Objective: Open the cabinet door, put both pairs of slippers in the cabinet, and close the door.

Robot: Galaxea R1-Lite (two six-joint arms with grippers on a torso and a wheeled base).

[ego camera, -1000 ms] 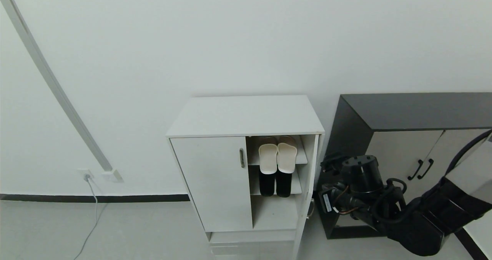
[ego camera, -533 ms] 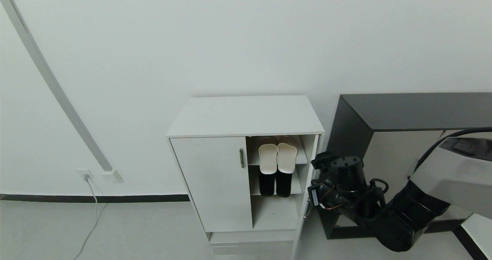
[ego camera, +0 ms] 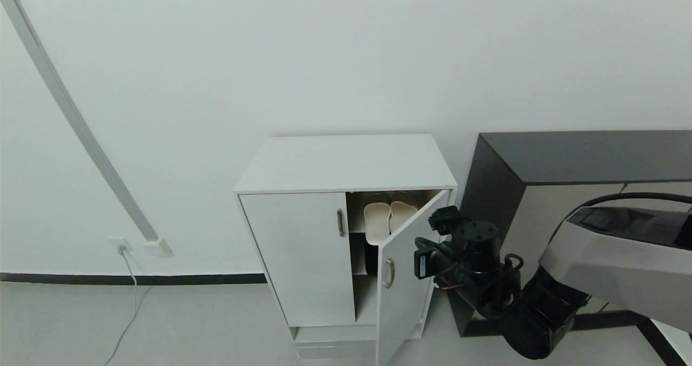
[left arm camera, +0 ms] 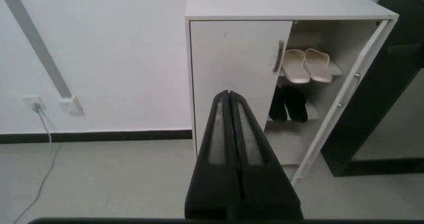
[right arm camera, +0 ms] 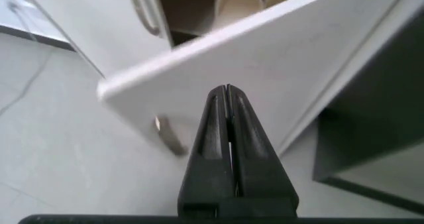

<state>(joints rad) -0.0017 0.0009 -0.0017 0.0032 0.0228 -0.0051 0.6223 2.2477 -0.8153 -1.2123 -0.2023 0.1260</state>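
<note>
While the door (ego camera: 400, 301) stands ajar, slippers (ego camera: 378, 220) show past its edge.

White cabinet (ego camera: 346, 163); cream slippers (ego camera: 377, 216); black slippers (left arm camera: 288, 105); black sideboard (ego camera: 567, 150); grey floor (ego camera: 108, 323).

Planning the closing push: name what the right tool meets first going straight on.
The right tool, shut, would first meet the outer face of the partly open cabinet door; the gap looks small, though depth is unclear.
</note>
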